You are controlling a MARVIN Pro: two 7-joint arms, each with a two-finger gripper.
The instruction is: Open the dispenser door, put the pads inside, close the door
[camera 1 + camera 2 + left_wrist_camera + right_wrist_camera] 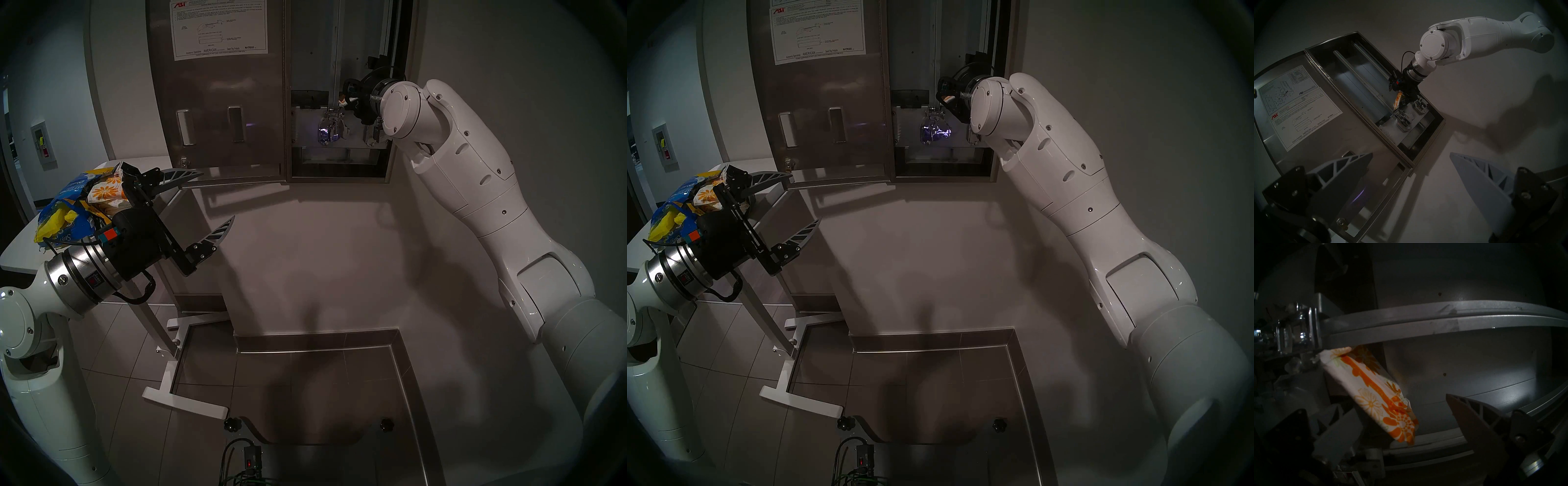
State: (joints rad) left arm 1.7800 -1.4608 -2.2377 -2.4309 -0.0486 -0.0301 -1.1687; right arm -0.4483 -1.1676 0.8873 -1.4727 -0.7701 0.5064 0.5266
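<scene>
Inside, one soft flower-print pad (1373, 395) leans between the right gripper's (1401, 421) spread fingers; left gripper (217, 200) gapes empty.

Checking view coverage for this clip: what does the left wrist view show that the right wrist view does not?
Left wrist only: the whole open dispenser, the dispenser door swung aside with its instruction sheet, the right arm reaching inside, and the open left pincer.

Right wrist only: a close look at the flower print on the pad and at the right pincer's finger standing apart from it.

Both: the orange-flowered pad inside the dispenser, beside a chrome lever.
</scene>
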